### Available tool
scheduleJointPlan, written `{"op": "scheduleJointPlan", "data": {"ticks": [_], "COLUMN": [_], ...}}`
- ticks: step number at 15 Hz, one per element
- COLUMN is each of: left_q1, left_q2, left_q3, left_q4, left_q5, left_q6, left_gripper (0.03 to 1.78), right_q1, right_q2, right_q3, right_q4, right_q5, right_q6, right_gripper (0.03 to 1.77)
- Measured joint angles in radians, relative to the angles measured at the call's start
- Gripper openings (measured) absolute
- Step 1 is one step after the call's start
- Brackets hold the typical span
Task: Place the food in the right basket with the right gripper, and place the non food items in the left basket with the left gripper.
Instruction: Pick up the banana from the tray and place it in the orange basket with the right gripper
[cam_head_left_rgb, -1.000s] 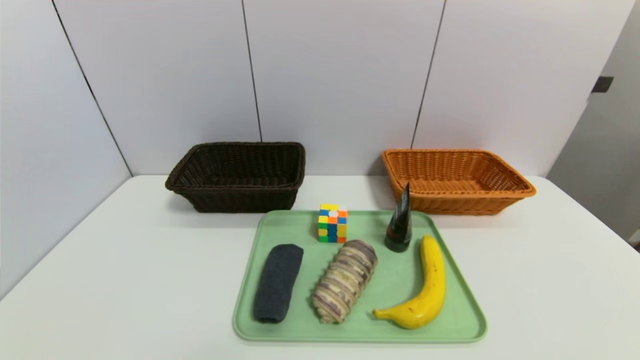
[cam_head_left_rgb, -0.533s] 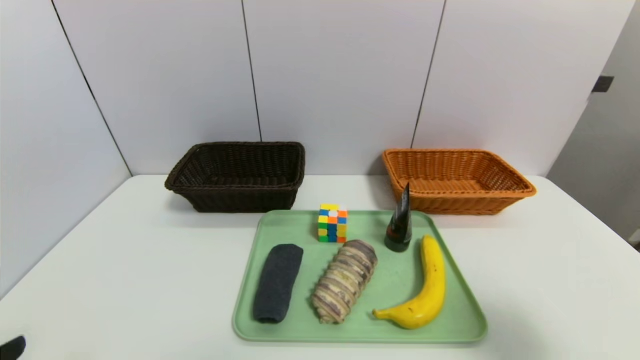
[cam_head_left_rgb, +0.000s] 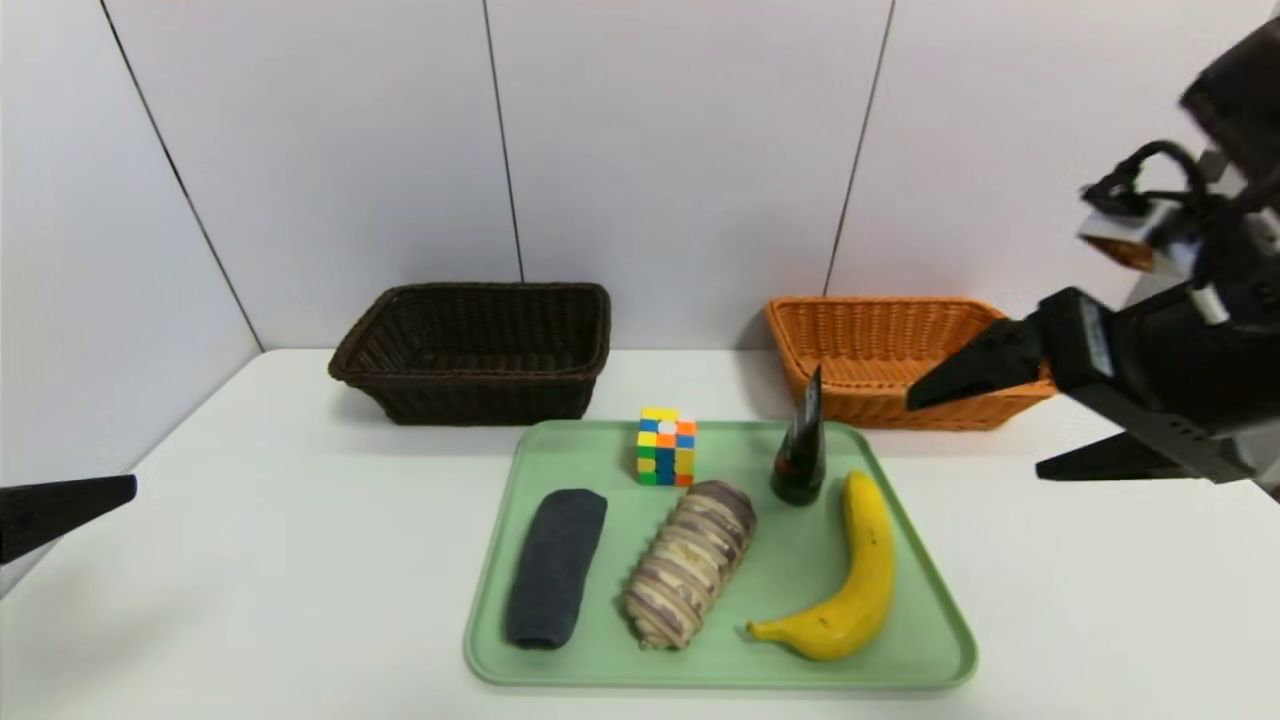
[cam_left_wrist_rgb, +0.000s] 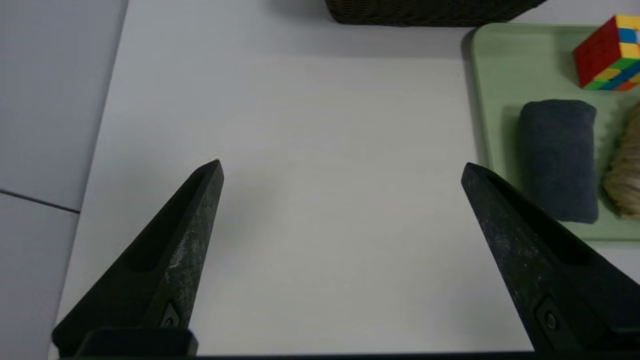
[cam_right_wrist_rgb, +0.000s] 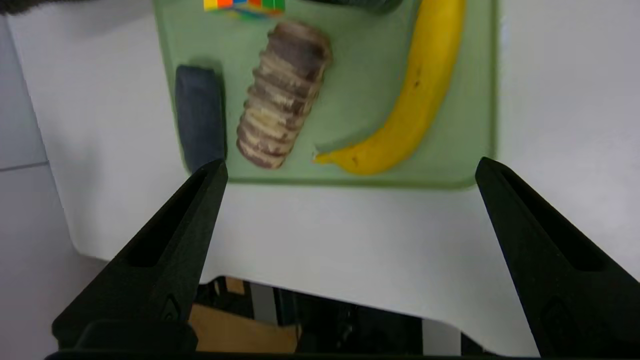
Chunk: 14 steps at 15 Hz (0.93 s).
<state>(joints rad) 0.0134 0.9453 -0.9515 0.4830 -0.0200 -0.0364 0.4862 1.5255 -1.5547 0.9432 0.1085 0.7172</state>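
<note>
A white table (cam_head_left_rgb: 250, 560) is set against pale wall panels, with a green tray (cam_head_left_rgb: 905, 560) near its front edge. On the tray are found the puzzle cube (cam_head_left_rgb: 666, 446) at the far side, the squeeze tube (cam_head_left_rgb: 798, 455) standing upright to its right, the rolled cloth (cam_head_left_rgb: 555, 566) at the left, the bread roll (cam_head_left_rgb: 690, 562) in the middle and the banana (cam_head_left_rgb: 850, 575) at the right. The dark brown basket (cam_head_left_rgb: 475, 352) is placed far left of the tray, the orange basket (cam_head_left_rgb: 880, 350) far right; nothing is seen in either.

The right gripper (cam_head_left_rgb: 975, 425) is held above the table to the right of the tray, in front of the orange basket, its jaws spread wide and nothing held. The left gripper (cam_left_wrist_rgb: 340, 170) is seen over bare table left of the tray, likewise wide open and empty.

The sorting is judged not to be begun; the approach is in hand. For the next move, the right gripper would need to be brought down over the banana, with the jaws set across its width and the tube just beside it avoided.
</note>
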Motion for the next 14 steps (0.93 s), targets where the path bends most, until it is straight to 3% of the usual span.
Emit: {"op": "scheduleJointPlan", "data": {"ticks": [4,8,10,14], "left_q1": [-0.039,-0.122,-0.164,-0.215], "left_q2": [0.092,0.184,0.232,0.291], "left_q3": [-0.012,-0.039,-0.066,-0.086], "left_q4": [-0.105,-0.121,-0.119,-0.114], "left_q5": [-0.026,-0.049,-0.033,0.020], "left_q6": [0.000,-0.047,-0.105,-0.121], "left_gripper": [1.69,1.69,1.69,1.69], "right_q1": [0.063,0.096,0.108,0.133], "right_q2": [0.108,0.143,0.169,0.224], "right_q3": [-0.035,-0.034,-0.033,-0.037], "right_q4": [0.076,0.125,0.125,0.120], "right_q5": [0.007,0.000,-0.030,-0.060], "right_q6": [0.084,0.203,0.250,0.322], "right_gripper": [1.71,1.71,1.71,1.71]}}
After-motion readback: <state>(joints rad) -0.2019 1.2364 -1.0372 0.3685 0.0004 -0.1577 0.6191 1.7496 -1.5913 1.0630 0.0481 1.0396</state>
